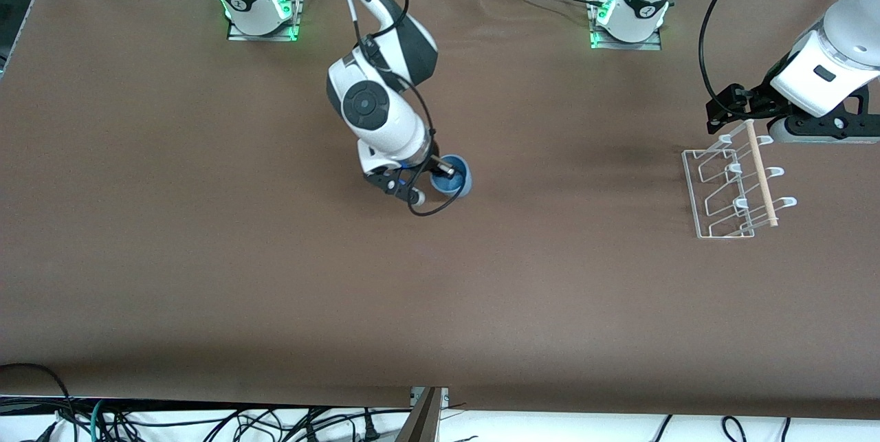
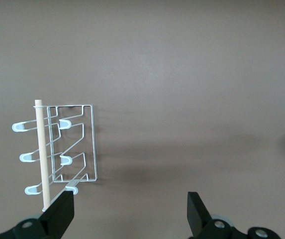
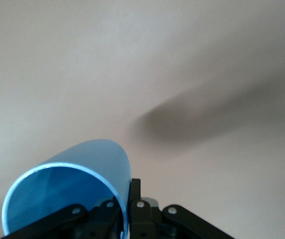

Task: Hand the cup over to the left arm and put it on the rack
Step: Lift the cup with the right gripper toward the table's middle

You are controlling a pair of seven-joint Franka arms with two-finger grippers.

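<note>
The light-blue cup (image 1: 457, 182) is over the middle of the table, in my right gripper (image 1: 440, 174). In the right wrist view the gripper (image 3: 125, 199) is shut on the cup's (image 3: 67, 179) rim, one finger inside and one outside. The rack (image 1: 715, 194), white wire with a wooden dowel (image 1: 762, 174), stands at the left arm's end of the table. My left gripper (image 1: 825, 134) hangs in the air beside the rack, open and empty. In the left wrist view its fingers are wide apart (image 2: 127, 214) over bare table next to the rack (image 2: 75, 144).
The brown table mat (image 1: 206, 256) is bare between the cup and the rack. The arm bases (image 1: 261, 9) (image 1: 629, 16) stand along the edge farthest from the front camera. Loose cables (image 1: 206, 425) lie below the nearest edge.
</note>
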